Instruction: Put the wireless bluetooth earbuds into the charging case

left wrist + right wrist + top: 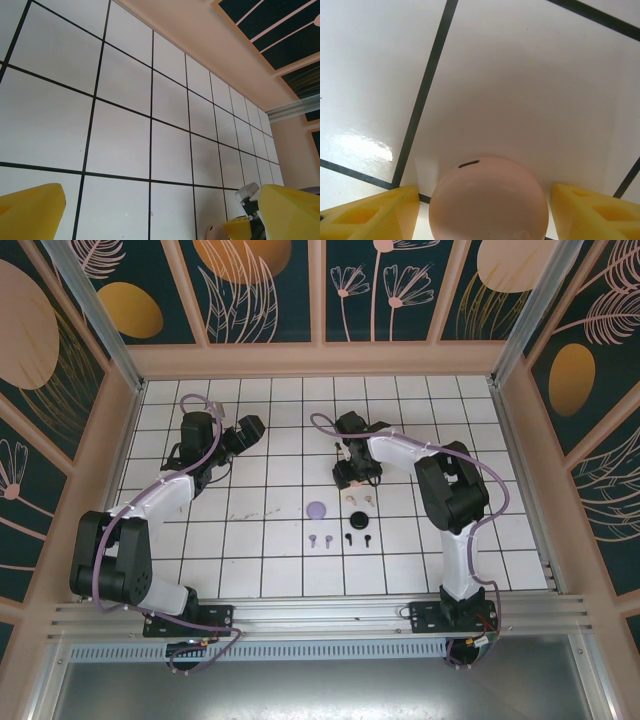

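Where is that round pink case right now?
The pink case sits on the white tiles between the open yellow fingers of the right end effector, mid-table, just beyond the lilac case.

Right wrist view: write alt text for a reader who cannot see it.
A round pink charging case sits at the bottom centre between two yellow fingertips, a thin gap on its right. Behind it is a white tiled table with black grid lines.

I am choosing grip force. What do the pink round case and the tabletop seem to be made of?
Pink round case: probably plastic, smooth matte-satin; even colour, soft sheen. Tabletop: hard, glossy, white with black grid lines, perhaps laminate or tile; it shows a bright glare patch.
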You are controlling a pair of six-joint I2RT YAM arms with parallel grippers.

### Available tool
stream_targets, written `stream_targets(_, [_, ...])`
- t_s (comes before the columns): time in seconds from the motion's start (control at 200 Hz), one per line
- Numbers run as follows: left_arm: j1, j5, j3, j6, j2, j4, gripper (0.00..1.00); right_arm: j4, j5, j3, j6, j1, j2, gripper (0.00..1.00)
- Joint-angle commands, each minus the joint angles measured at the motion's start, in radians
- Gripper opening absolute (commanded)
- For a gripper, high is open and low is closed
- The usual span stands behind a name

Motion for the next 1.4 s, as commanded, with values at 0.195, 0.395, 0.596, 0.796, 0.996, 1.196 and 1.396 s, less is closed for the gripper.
stream_targets(0.195, [-0.005, 0.014, 0.024, 0.021, 0.005, 0.012, 0.99, -0.044, -0.021, 0.034, -0.011, 0.011, 0.035, 0.56])
stream_targets(0.395, [-0.005, 0.003, 0.024, 0.007, 0.007, 0.027, 0.99, -0.038, -0.046, 0.035, 0.048, 0.011, 0.012, 0.43])
stream_targets(0.596, [-0.005, -0.014, 0.034, -0.096, 0.014, 0.065, 0.99, 0.039, -0.112, 0.050, 0.195, 0.005, -0.058, 0.41])
stream_targets(0.796, [-0.005, 0.017, 0.040, -0.116, 0.039, 0.133, 0.99, 0.120, -0.185, 0.116, 0.314, -0.003, -0.060, 0.41])
stream_targets(0.996, [-0.005, 0.023, 0.031, -0.101, 0.045, 0.135, 0.98, 0.065, -0.130, 0.193, 0.302, -0.003, 0.001, 0.41])
stream_targets(1.196, [-0.005, 0.012, -0.002, -0.095, 0.032, 0.147, 0.99, 0.068, -0.048, 0.170, 0.343, -0.005, 0.037, 0.42])
stream_targets(1.396, [-0.007, 0.008, -0.006, -0.100, 0.029, 0.149, 0.99, 0.074, -0.005, 0.106, 0.407, -0.005, 0.048, 0.43])
